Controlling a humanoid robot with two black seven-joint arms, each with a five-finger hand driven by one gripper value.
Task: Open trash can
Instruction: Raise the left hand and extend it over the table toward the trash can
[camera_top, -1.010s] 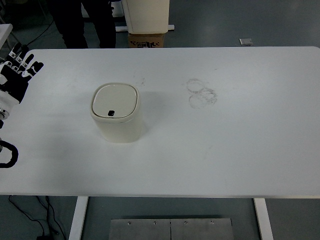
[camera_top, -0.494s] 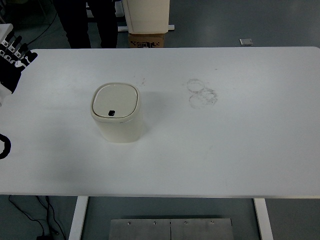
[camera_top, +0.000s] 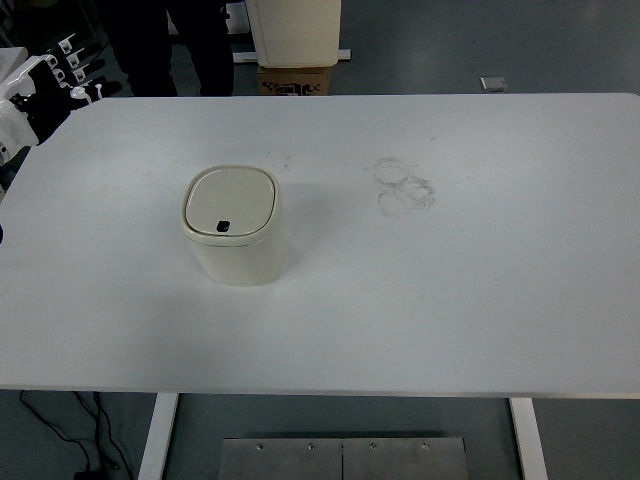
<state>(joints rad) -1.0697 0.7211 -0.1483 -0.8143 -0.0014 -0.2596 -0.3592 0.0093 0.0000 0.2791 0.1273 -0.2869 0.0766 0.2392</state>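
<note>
Trash can (camera_top: 234, 225) lid shut, untouched
Left hand (camera_top: 45, 85) far up-left of the can at the table (camera_top: 480, 300) corner, finger spread unreadable; nothing holds the lid, so 1 press pending

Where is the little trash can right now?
In the top view, the cream trash can stands upright on the white table, left of the middle, its lid closed. The faint ring marks lie to its right.
</note>
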